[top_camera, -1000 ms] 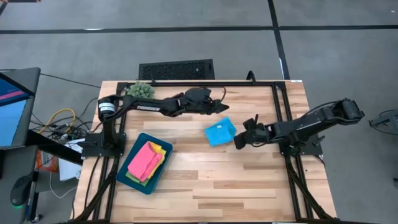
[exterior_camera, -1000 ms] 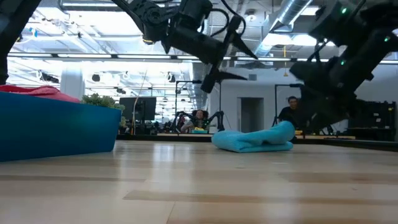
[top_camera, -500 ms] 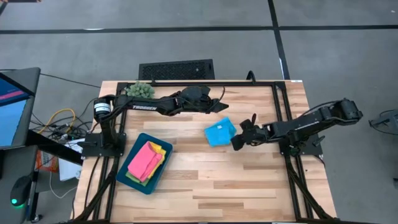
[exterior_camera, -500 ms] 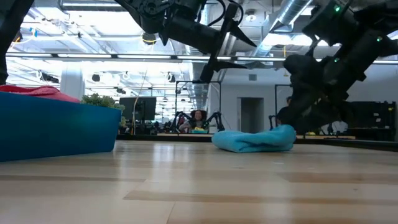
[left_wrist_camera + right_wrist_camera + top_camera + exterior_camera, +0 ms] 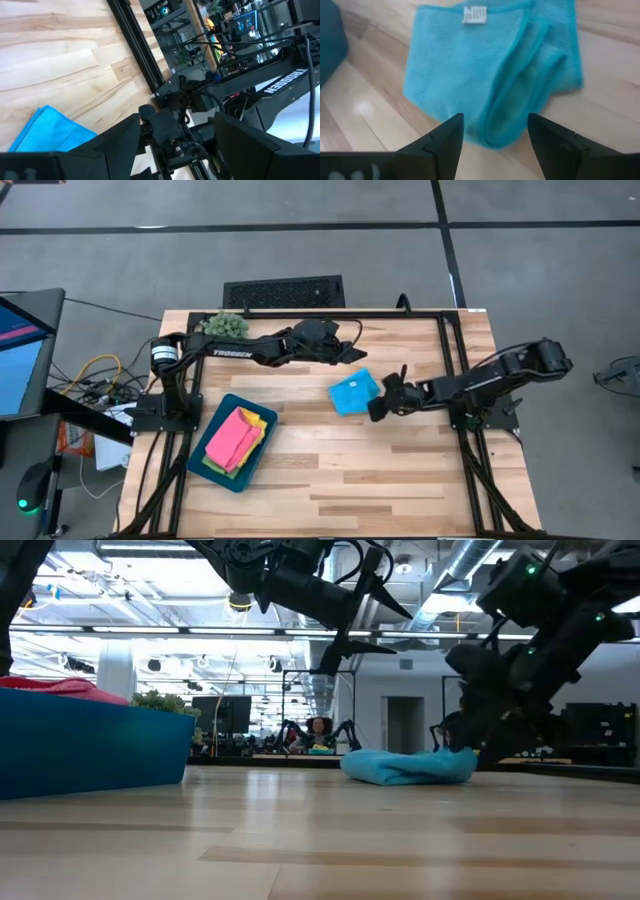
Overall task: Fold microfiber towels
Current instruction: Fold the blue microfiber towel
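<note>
My right gripper point(image 5: 384, 392) sat low on the wooden table point(image 5: 400, 480), its fingers point(image 5: 447, 135) spread apart with nothing between them, their tips just at the edge of the light blue towel point(image 5: 353, 392). That towel lay folded near the middle of the table, a white tag showing on its upper layer in my right wrist view, and its loose folded edge faced my claw. From the low view, the right gripper point(image 5: 470, 735) stood just behind the towel's point(image 5: 408, 765) end, touching or nearly so; I could not tell which.

My left gripper point(image 5: 352, 352) hung above the table toward eleven o'clock of the blue towel, its fingers parted and empty.

At about eight o'clock from the blue towel, the dark teal tray point(image 5: 209, 462) held the pink towel point(image 5: 234, 436) on top, with the yellow towel point(image 5: 259, 420) and a green towel point(image 5: 216, 466) peeking from beneath. The spiky green plant ball point(image 5: 226, 324) rested at the table's far left corner.

The boards were pale, glossy planks framed by black rails point(image 5: 455, 350). Beyond lay a grey floor, and the low view showed a bright hall with ceiling ducts and a person point(image 5: 319, 727) far off.
</note>
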You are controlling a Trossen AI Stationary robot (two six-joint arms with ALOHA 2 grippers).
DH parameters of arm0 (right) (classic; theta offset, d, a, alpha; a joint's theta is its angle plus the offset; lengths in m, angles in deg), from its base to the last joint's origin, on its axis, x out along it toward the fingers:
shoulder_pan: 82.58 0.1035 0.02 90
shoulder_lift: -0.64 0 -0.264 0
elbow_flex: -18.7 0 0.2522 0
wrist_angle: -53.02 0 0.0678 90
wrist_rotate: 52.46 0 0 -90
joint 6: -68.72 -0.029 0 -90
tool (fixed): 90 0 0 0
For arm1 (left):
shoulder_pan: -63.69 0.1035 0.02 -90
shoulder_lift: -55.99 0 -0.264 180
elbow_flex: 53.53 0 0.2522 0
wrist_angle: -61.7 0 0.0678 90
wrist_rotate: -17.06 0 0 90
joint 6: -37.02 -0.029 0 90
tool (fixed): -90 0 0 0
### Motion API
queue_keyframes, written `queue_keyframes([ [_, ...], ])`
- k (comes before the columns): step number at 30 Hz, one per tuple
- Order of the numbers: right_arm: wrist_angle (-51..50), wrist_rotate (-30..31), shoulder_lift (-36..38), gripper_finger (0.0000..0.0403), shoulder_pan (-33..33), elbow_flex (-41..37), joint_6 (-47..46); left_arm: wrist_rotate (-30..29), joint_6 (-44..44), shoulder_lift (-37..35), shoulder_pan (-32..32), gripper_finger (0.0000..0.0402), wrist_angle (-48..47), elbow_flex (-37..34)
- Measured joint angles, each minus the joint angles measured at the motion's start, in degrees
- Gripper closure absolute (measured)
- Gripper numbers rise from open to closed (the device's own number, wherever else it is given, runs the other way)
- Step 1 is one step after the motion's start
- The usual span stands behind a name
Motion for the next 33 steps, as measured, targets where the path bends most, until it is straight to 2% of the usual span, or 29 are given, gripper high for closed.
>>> queue_keyframes([
  [6, 3.53, -2.53, -4.03, 0.0175, -0.24, 0.00, 1.00, -0.25, 0.03, 0.00, -0.01, 0.0154, -0.11, 0.00],
  [10, 4.55, -3.87, -4.79, 0.0207, -0.22, 0.00, 0.41, 0.74, 0.12, 0.00, -0.01, 0.0154, -0.18, 0.00],
  [12, 4.63, -4.08, -3.99, 0.0241, -0.22, 0.00, 0.15, 0.96, 0.29, 0.00, -0.12, 0.0154, -0.41, 0.00],
  [18, 4.67, -4.46, 0.89, 0.0383, -0.41, 0.00, 2.97, 1.59, 0.32, 0.00, -0.83, 0.0154, -0.48, 0.00],
  [22, 4.31, -3.70, 3.42, 0.0378, -2.33, 0.02, 4.46, 3.34, 0.01, 0.00, -1.60, 0.0154, -1.42, 0.00],
  [27, 1.94, -3.16, 5.17, 0.0384, -5.23, 1.23, 11.23, 3.98, -0.94, 0.00, -2.69, 0.0154, -3.00, 0.00],
  [30, -0.15, -2.97, 5.14, 0.0396, -7.57, 1.53, 14.86, 3.94, -1.91, 0.00, -3.30, 0.0154, -4.31, 0.00],
  [33, -1.01, -2.99, 4.34, 0.0390, -9.61, 1.53, 17.95, 3.68, -3.41, 0.00, -4.22, 0.0154, -6.87, 0.00],
])
